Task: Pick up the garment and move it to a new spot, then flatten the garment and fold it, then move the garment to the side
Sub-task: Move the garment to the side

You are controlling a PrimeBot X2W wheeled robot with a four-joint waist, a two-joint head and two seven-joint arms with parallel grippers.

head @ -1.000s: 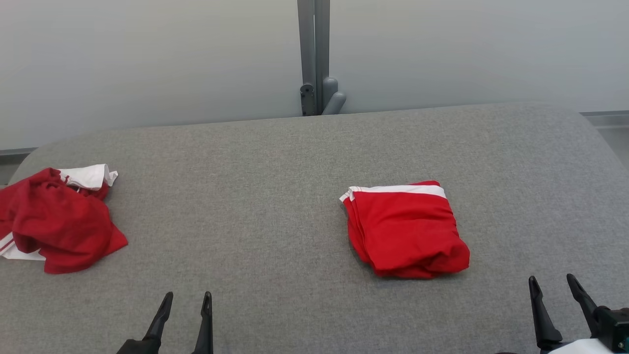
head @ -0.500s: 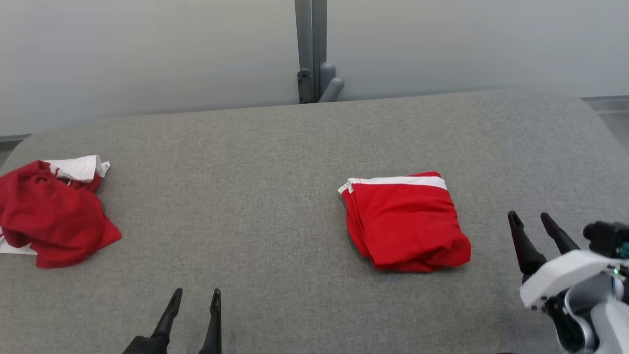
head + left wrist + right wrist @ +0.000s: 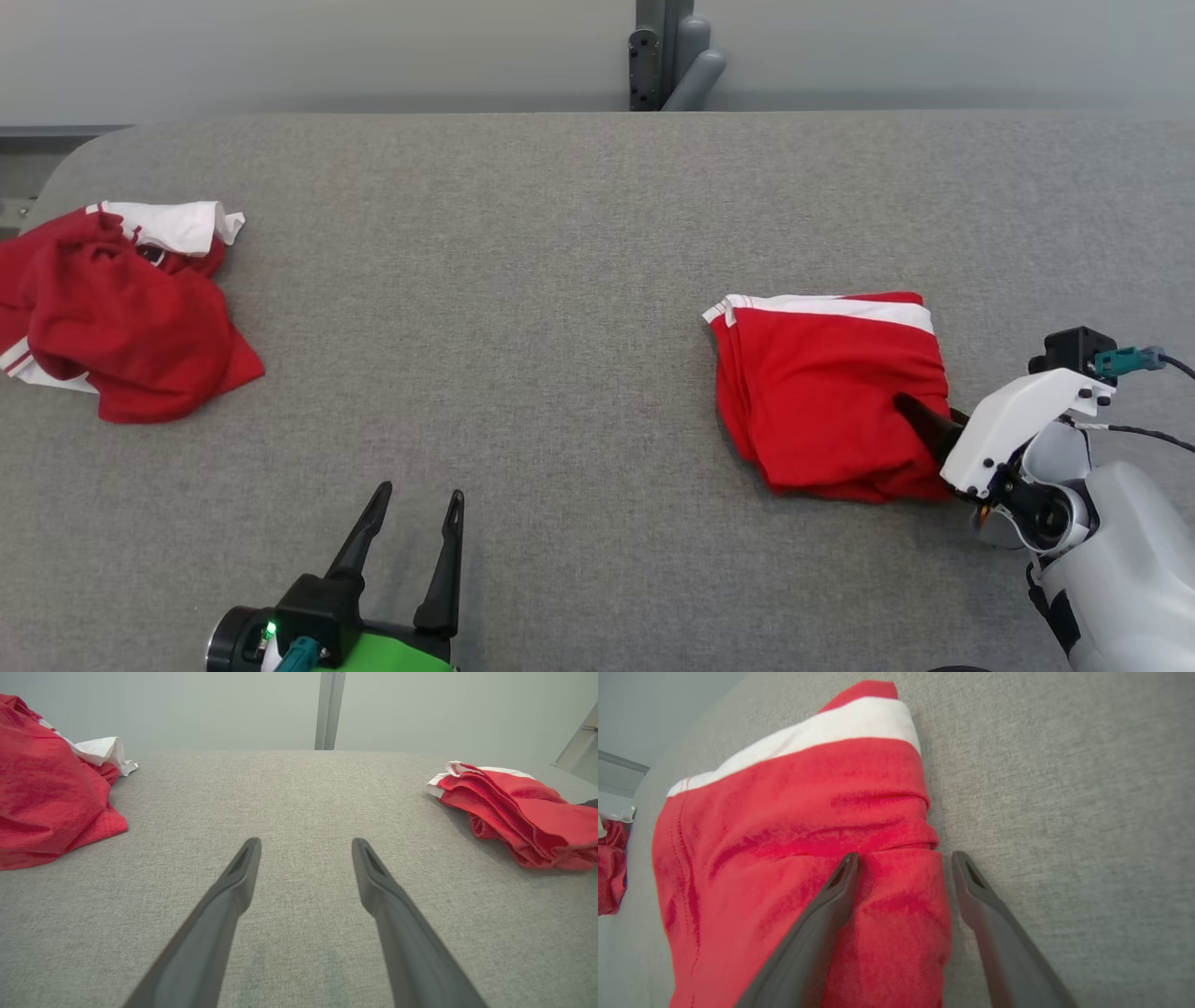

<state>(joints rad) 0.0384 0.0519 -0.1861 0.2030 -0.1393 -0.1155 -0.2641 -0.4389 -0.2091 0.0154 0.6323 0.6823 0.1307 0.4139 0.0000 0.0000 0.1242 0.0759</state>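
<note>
at the far left of the desk point(image 3: 560, 308) lies a heap point(image 3: 121, 317) of crumpled red cloth with white trim, near the back left corner. the head view's edge cuts off its left side, so its full shape cannot be told. right of it, at the near edge, the left hand point(image 3: 419, 490) is over bare desk, its two fingers spread wide and empty, well apart from both red things. behind the desk a grey post point(image 3: 667, 56) stands against the pale wall, its top cut off.

right of the middle lies the folded garment point(image 3: 822, 392), a red pad with a white band along its far edge and stacked layers showing on its left side. the right hand point(image 3: 906, 857) has its jaws wide apart and straddles the garment's right edge near the front corner. one finger point(image 3: 824, 914) lies on top of the red cloth, the other is over the desk just beside the edge, and a rounded fold of cloth sits between them. the fingers are not closed on it, and the garment lies flat on the desk.

in the head view one dark finger shows on the cloth and the other is hidden behind the white wrist cover point(image 3: 1018, 420). whether the fold touches the fingers' inner faces is hard to tell. the right wrist view cuts off the garment's near end, and what kind of garment it is cannot be made out.
</note>
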